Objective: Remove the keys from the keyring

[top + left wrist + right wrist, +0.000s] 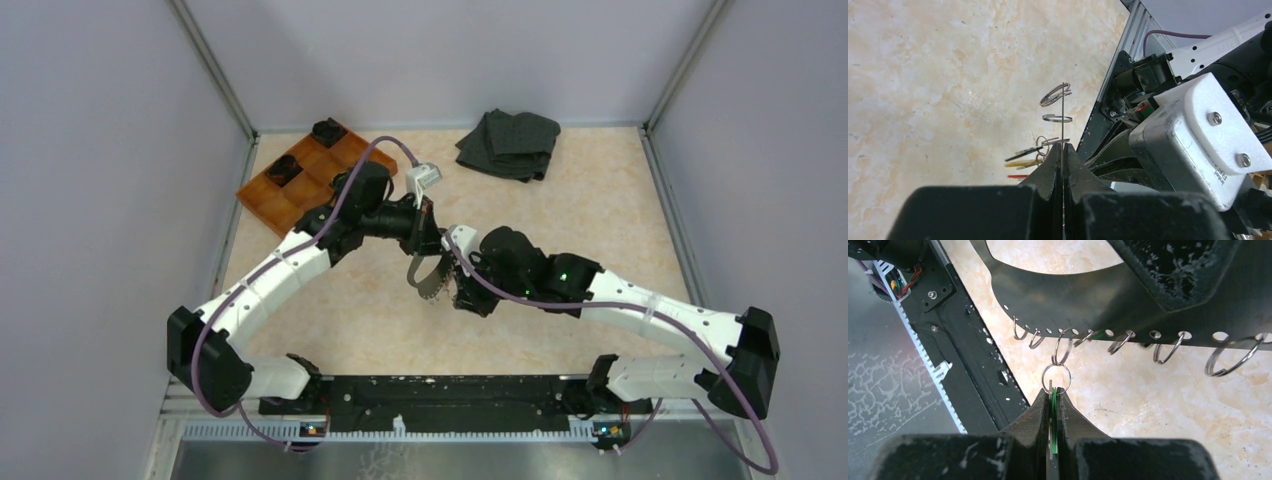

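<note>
The keyring [424, 272] is a curved grey metal band held between the two grippers above the table. In the right wrist view the band [1083, 305] has a row of holes carrying several small split rings. My left gripper [424, 238] is shut on the band, which shows edge-on as a thin line [1063, 115] between its fingertips [1063, 149]. Keys with black, yellow and red marks [1023, 160] hang beside it. My right gripper [462, 293] [1053, 392] is shut on a flat key with a green mark [1053, 412], linked by a small ring [1056, 377] to the band.
An orange tray [262, 197] with black round objects [327, 131] lies at the back left. A dark folded cloth [510, 143] lies at the back. A black rail [440, 393] runs along the near edge. The right arm's white housing [1198, 135] is close to the left gripper.
</note>
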`<move>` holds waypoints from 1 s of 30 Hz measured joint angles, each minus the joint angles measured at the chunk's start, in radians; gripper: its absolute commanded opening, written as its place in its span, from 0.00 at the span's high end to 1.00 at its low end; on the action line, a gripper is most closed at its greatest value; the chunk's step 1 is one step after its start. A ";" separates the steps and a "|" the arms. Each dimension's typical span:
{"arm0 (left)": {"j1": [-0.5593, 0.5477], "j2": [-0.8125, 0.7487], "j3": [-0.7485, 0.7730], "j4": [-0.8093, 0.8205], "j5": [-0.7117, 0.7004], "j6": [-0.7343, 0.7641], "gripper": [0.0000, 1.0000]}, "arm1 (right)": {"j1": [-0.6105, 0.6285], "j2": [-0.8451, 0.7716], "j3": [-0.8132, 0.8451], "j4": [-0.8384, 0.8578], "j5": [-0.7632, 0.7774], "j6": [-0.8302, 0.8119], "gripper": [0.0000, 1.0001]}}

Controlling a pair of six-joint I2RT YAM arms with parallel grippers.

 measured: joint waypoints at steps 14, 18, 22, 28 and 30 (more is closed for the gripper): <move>-0.027 -0.007 -0.004 0.006 -0.018 0.042 1.00 | 0.000 0.007 0.033 0.000 0.033 0.019 1.00; -0.035 -0.007 -0.004 0.006 -0.018 0.045 1.00 | 0.000 0.019 0.039 -0.003 0.045 0.029 1.00; -0.042 -0.007 -0.005 0.007 -0.021 0.045 1.00 | 0.000 0.027 0.055 -0.001 0.059 0.047 1.00; -0.050 -0.007 -0.021 0.018 -0.029 0.044 1.00 | 0.000 0.027 0.058 0.000 0.076 0.071 1.00; -0.054 -0.009 -0.031 0.034 -0.033 0.038 1.00 | 0.000 0.027 0.058 0.000 0.083 0.082 1.00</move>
